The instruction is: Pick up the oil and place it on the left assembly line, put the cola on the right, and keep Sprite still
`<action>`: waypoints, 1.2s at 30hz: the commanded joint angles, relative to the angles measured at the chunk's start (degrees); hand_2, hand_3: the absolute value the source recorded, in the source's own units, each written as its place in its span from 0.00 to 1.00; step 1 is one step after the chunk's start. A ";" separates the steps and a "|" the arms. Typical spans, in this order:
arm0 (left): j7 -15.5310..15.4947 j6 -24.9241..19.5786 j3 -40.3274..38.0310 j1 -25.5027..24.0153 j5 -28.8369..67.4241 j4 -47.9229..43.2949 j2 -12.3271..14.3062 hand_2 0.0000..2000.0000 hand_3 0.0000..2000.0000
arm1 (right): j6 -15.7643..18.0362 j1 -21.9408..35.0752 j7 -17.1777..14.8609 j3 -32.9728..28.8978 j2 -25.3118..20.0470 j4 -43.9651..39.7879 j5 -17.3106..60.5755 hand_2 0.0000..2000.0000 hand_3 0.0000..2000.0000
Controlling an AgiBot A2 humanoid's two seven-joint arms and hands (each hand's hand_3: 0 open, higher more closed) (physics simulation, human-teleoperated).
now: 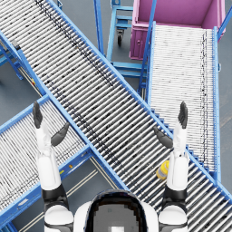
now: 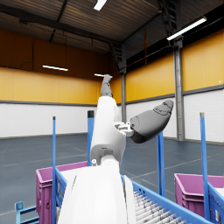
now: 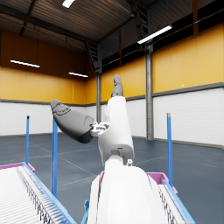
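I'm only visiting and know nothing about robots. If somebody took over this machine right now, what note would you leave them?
Left hand: open, holding nothing, raised above the left conveyor.
Right hand: open, holding nothing, raised above the middle conveyor.
A yellow bottle, probably the oil, sits on the middle conveyor, partly hidden by the right forearm.
No cola or Sprite in view.
Done: nothing placed yet.
Left: oil to the left conveyor, cola to the right conveyor.
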 commanded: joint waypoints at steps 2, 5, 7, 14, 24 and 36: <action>0.00 0.00 -0.12 0.01 0.00 0.15 0.07 0.00 0.00 | 0.00 0.65 0.00 0.00 -0.06 0.05 0.00 0.00 0.00; 0.00 0.00 -0.18 0.71 0.00 0.47 0.00 0.00 0.00 | 0.00 0.49 0.00 -0.40 -0.22 0.27 0.00 0.00 0.00; 0.00 0.00 -0.20 0.89 0.00 0.44 0.03 0.00 0.00 | 0.00 0.68 0.00 -0.16 -0.31 0.05 0.00 0.00 0.00; 0.00 0.00 -0.32 0.93 0.00 -0.22 0.26 0.00 0.00 | 0.00 0.71 0.00 -0.66 -0.64 0.30 0.00 0.00 0.00; 0.00 0.00 -0.44 0.41 0.00 0.19 0.59 0.00 0.00 | 0.00 -0.28 0.00 -0.60 -1.17 0.58 0.00 0.00 0.00; 0.00 0.00 -0.63 -0.31 -0.01 -0.72 1.07 0.00 0.00 | 0.00 -3.50 0.00 -0.61 -2.03 4.68 -0.01 0.00 0.00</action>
